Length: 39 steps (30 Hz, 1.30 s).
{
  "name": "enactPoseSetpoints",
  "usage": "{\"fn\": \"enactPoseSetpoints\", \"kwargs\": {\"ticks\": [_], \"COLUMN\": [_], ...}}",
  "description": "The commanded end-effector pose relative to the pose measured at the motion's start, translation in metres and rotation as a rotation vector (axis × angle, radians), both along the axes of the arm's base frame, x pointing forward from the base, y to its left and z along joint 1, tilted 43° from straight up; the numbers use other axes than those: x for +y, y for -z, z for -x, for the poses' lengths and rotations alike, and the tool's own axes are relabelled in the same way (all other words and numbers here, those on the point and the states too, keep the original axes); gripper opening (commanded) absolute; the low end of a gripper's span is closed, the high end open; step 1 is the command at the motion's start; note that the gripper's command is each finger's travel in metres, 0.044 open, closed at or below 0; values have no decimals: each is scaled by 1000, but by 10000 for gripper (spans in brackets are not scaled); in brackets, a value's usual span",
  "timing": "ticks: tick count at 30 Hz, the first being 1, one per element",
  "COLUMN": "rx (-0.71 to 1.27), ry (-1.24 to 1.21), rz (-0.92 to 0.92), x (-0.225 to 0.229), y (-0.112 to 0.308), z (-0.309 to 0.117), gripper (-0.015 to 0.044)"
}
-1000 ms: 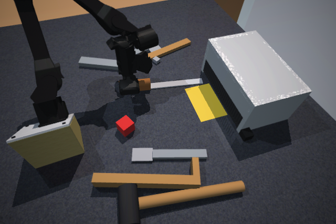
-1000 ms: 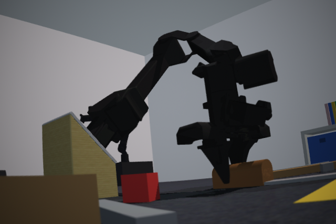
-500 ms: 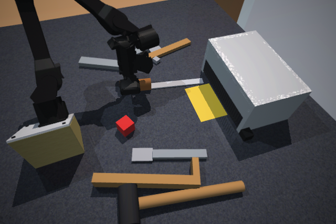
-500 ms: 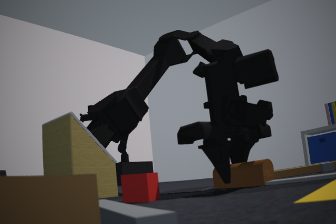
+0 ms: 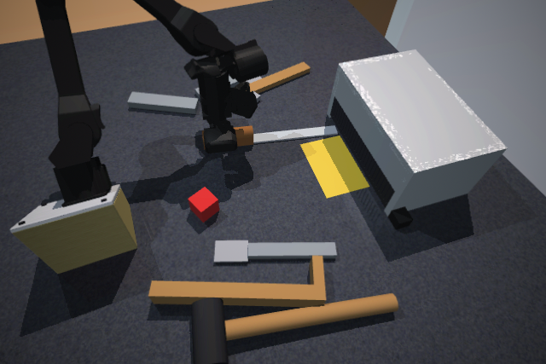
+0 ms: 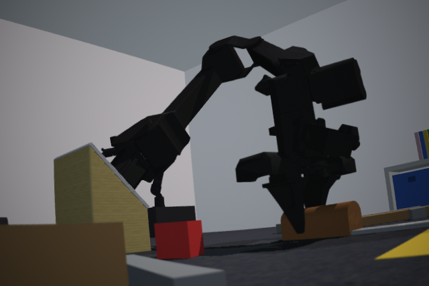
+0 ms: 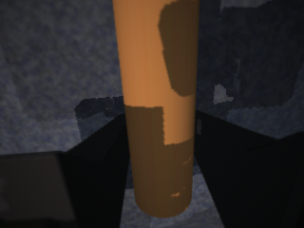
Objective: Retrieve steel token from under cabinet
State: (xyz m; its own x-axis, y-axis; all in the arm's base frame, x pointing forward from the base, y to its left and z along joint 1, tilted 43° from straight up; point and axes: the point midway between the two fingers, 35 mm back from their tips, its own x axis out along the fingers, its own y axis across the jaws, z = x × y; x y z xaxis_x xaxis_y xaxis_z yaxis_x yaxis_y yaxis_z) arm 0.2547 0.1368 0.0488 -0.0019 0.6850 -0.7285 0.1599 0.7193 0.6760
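Note:
My gripper (image 5: 220, 140) (image 6: 310, 218) (image 7: 157, 120) is shut on the orange handle (image 5: 244, 135) (image 6: 332, 222) (image 7: 157, 57) of a flat-bladed tool, low at the table. Its thin grey blade (image 5: 291, 134) points toward the cabinet (image 5: 419, 108) and reaches the far end of its vented front; whether the tip is under it is hard to tell. The yellow marked area (image 5: 330, 166) (image 6: 412, 246) lies in front of the cabinet, beside the blade. The steel token cannot be made out; the vent slots (image 5: 361, 150) look dark.
A red cube (image 5: 203, 203) (image 6: 176, 241) stands on the near side of my gripper. Nearer the camera lie a grey bar with a square end (image 5: 291, 250), a wooden L-shaped stick (image 5: 238, 291) and a mallet (image 5: 308, 315). Behind my gripper lie a grey bar (image 5: 163, 103) and a wooden stick (image 5: 281, 77).

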Motion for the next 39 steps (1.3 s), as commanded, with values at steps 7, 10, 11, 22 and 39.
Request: {"fn": "enactPoseSetpoints", "kwargs": {"ticks": [7, 10, 11, 22, 39], "rx": [-3, -3, -3, -4, -5], "ry": [-2, -2, -2, -3, -3], "rz": [-2, -2, -2, -2, -2], "x": [-1, -2, -2, -3, -5], "y": [1, 1, 1, 2, 4], "z": [-14, -18, -19, -32, -52], "gripper": [0, 0, 0, 0, 0]}}
